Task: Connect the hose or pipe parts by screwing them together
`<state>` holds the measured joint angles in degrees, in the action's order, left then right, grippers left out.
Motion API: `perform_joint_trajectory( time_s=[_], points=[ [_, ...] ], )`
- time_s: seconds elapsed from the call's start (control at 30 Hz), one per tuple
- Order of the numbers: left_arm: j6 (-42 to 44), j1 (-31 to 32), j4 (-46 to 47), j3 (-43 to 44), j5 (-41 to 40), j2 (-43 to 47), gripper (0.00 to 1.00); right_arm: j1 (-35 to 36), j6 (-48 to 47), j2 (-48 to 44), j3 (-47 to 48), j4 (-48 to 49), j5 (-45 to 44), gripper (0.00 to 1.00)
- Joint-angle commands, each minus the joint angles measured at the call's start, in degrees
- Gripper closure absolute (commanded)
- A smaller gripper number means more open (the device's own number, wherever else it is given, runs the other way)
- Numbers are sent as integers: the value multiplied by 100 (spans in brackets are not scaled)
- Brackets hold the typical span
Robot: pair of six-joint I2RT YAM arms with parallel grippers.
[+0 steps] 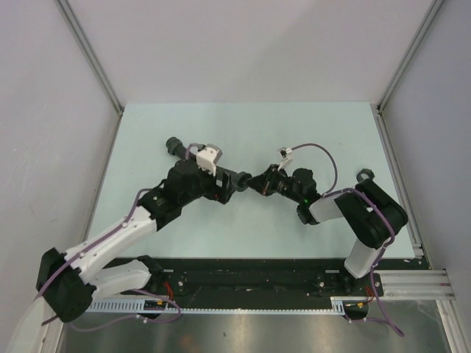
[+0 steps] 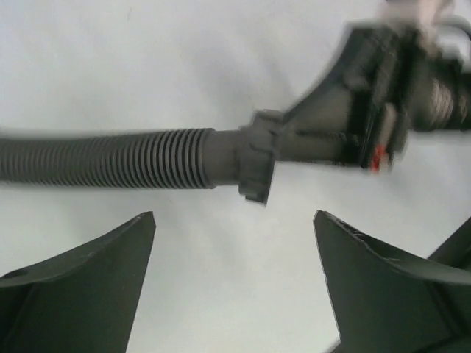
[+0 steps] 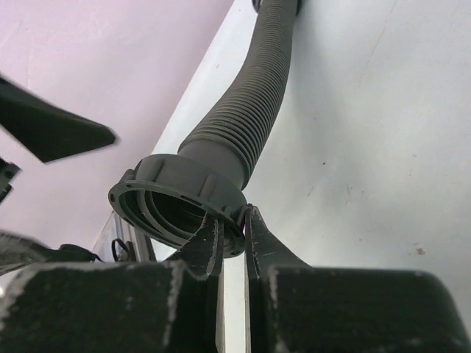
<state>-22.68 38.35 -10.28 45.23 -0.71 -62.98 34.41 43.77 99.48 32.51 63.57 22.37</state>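
A dark corrugated hose [image 2: 110,158] runs across the left wrist view and ends in a collared ring nut [image 2: 257,163]. My right gripper [image 3: 232,224] is shut on the rim of that ring nut [image 3: 173,187], one finger inside the rim and one outside, and holds the hose end above the table. My left gripper [image 2: 234,217] stands open just beside the hose, its fingers apart and touching nothing. From above, the two grippers [image 1: 234,182] [image 1: 259,180] meet at mid-table, and the hose's far end [image 1: 174,145] sticks out behind the left wrist. Most of the hose is hidden under the left arm there.
A small black ring-shaped piece [image 1: 366,175] lies at the table's right edge, behind the right arm. Grey walls with metal rails [image 1: 397,173] close in the pale green table [image 1: 243,129] on three sides.
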Motion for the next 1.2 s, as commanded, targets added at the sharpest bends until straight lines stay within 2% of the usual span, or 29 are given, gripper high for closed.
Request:
perform_joint_trajectory(
  time_s=[0.0,0.07,0.17,0.37,0.7,1.17],
  points=[
    [5969,384,316,-600,1174,777,14,-338,255,-271,212,103,969,100],
    [7288,393,552,-909,1388,972,14,-513,334,-280,220,94,1285,100],
    [7646,262,1536,-1166,1608,718,11,-585,290,-341,264,77,1594,100],
    [8200,50,1687,-753,2627,-144,5,-594,-17,-491,396,-511,2252,100],
    [8218,59,2136,-595,2857,-356,6,-576,-79,-333,616,-785,2808,100],
    [8139,103,2083,-700,2936,-355,18,-515,-272,-359,686,-1127,2808,100]
  ],
)
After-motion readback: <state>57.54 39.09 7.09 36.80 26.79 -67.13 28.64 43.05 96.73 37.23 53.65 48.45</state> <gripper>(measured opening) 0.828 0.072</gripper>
